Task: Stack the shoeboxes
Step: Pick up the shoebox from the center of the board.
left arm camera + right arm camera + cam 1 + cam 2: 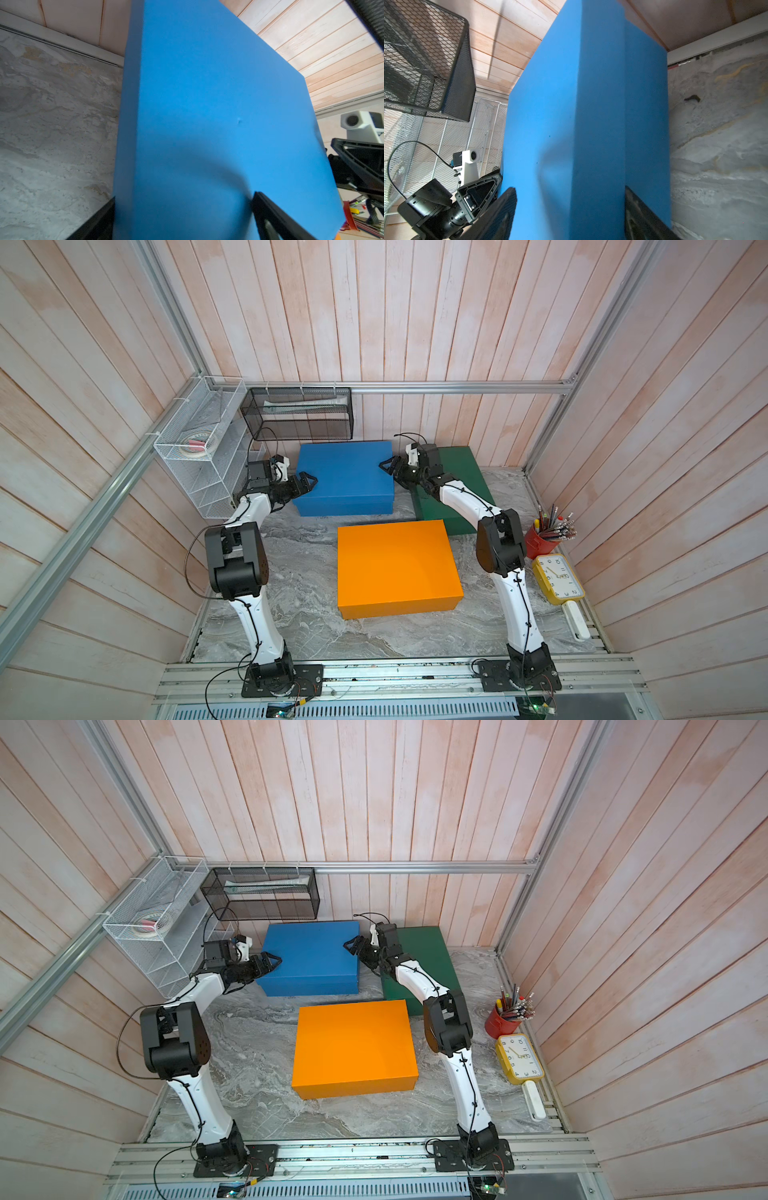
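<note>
The only writing I can read from here is the ring of black numerals on the yellow clock (559, 576), which lies face up at the table's right edge. The three shoeboxes show plain coloured card.

The blue shoebox (345, 477) sits at the back of the marble table (299, 585), just below the black mesh basket (299, 414). Its lid is up and its long axis runs side to side along the back wall. The dark green shoebox (459, 462) lies near its right end with its long axis running front to back, partly hidden by my right arm. The orange shoebox (397, 568) is in front of both at mid-table, long side roughly side to side and turned a little. All three rest on the table, none stacked.

Both arms reach toward the back with elbows raised and wrists turned inward, facing each other across the blue shoebox. The left gripper (311, 483) is at its left end with the jaws wide apart. One finger (270, 218) is over the lid and the other is down beside the wall. The right gripper (384, 466) is at the right end, rolled the same way. In its wrist view the fingers (505, 209) bracket the lid's corner edge, but I cannot tell whether the pads press on the card or stand just clear.
</note>
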Robot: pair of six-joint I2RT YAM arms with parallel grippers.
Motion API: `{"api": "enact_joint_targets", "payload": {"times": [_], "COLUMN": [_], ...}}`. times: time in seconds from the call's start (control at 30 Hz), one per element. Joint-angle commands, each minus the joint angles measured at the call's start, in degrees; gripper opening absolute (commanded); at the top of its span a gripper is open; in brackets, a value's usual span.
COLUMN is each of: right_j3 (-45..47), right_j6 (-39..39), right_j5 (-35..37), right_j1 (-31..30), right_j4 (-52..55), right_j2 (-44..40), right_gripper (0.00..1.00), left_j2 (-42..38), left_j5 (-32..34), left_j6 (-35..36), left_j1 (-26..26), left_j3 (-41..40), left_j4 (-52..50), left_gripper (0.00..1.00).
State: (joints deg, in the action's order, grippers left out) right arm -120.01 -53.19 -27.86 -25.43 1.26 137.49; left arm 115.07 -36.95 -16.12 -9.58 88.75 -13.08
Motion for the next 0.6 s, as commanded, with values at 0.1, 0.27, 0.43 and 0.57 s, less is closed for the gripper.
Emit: {"api": "enact_joint_targets", "payload": {"times": [0.1, 0.27, 0.43, 0.57], "right_j3": [-2.57, -4.07, -7.61, -9.79], "right_j6": [-2.34, -3.21, -3.15, -3.59], "right_j5": [-7.16, -8.59, -9.96, -11.24], "right_j1": [-1.68, -1.47, -1.38, -1.26], "right_j4": [-1.29, -0.16, 2.75, 4.31], "right_j2": [1.21, 1.42, 2.12, 2.43], "right_gripper": [0.77, 0.76, 0.74, 0.73], "left_j2": [-3.14, -4.2, -5.26, -6.11], "left_j5": [-4.36, -4.27, -4.06, -4.22], "left_j6": [-1.14, -2.21, -3.55, -5.17], "left_j1": [3.15, 3.51, 3.95, 4.26], "left_j3": [1.69, 1.33, 1.5, 1.93], "left_j4": [-0.18, -0.37, -0.71, -1.07], "left_gripper": [0.98, 0.97, 0.97, 0.97]}}
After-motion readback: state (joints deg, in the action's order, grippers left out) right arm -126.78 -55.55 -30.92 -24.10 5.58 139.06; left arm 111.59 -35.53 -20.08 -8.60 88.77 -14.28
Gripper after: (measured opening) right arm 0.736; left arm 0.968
